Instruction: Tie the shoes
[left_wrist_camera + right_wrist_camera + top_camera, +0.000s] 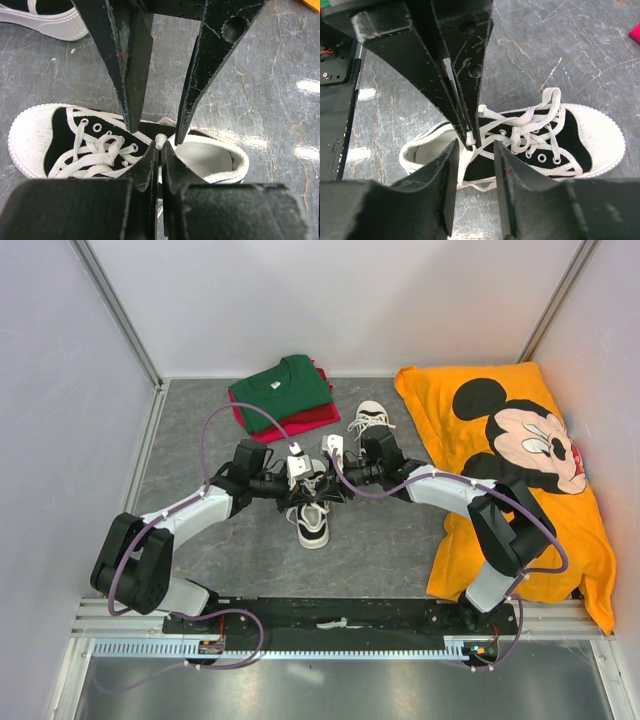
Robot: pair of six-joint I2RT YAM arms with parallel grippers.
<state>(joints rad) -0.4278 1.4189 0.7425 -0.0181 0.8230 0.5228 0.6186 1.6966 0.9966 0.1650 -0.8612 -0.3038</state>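
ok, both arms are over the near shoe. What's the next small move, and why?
Probably close the right gripper on the lace end. The left gripper is shut on that tip above the shoe, and the right gripper stands open around it, so a handover looks set up.

The nearer sneaker (60, 135) was black canvas with a white ribbed toe cap (25, 142), white laces (530, 120), a pale lining and silver eyelets (97, 127). The second sneaker (372, 420) showed the same black and white. The desk (390, 550) was dark grey, veined pale like marble. One T-shirt (282, 388) was green, the garment (305, 420) under it red. The orange cloth (520, 540) bore a black, cream and white Mickey Mouse face. The left hand (159, 150) and right hand (475, 150) were scuffed black.
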